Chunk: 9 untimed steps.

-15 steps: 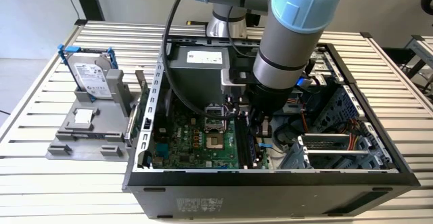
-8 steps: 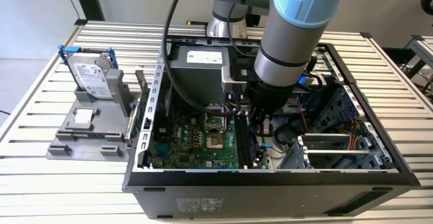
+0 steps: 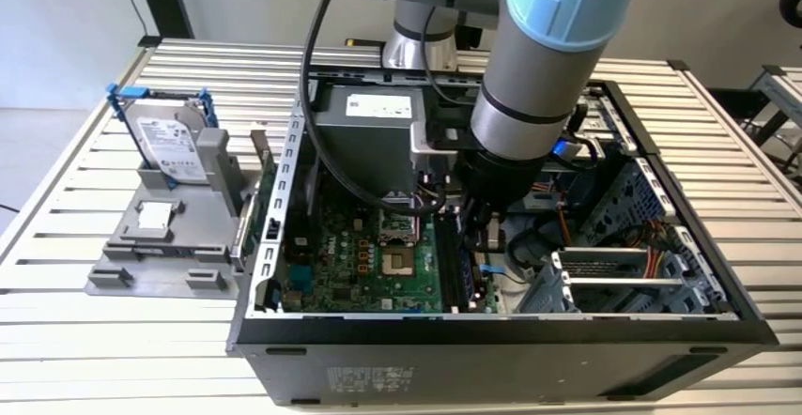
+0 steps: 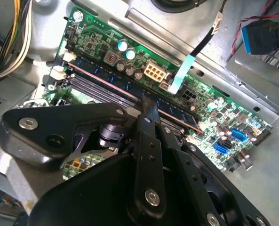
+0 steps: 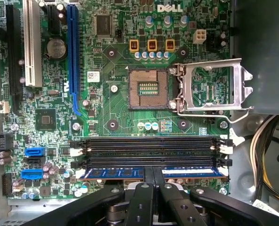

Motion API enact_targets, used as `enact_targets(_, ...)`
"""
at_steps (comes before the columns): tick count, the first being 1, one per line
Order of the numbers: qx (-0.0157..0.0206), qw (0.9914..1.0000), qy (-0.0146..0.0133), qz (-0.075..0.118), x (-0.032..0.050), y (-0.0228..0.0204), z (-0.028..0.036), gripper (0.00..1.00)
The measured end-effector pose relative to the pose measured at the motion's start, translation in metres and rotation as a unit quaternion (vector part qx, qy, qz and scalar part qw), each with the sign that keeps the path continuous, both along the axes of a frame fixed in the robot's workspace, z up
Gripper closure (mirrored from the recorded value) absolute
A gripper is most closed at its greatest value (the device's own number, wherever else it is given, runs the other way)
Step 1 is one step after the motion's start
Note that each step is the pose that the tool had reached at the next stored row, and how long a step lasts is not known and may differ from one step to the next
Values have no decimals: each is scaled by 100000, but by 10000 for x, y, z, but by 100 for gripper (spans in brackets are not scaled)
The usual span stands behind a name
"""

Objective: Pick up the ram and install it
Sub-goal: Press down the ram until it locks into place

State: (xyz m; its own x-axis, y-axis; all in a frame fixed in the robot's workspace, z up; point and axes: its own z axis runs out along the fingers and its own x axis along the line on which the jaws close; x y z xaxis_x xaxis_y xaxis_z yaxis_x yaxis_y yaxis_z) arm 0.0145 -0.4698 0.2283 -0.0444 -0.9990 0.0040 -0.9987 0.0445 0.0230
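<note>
Slatted metal table (image 3: 113,340) carrying an open computer case (image 3: 501,354), into which the arm reaches. Gripper (image 5: 153,181), fingers closed on the ram (image 5: 130,173), holds the blue stick edge-down at the slot nearest it, beside three bare black slots (image 5: 151,143) on the green motherboard (image 5: 106,103). Beyond them lie the open processor socket (image 5: 148,88) and its raised metal frame (image 5: 210,87).

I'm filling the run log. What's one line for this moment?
stage: seating | pincer: shut on ram | ram: at motherboard slot nearest pincer | other slots: empty
</note>
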Motion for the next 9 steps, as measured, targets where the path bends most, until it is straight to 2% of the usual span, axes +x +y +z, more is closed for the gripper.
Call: enact_targets(9,-3,100000,3,2,0,0,0,100)
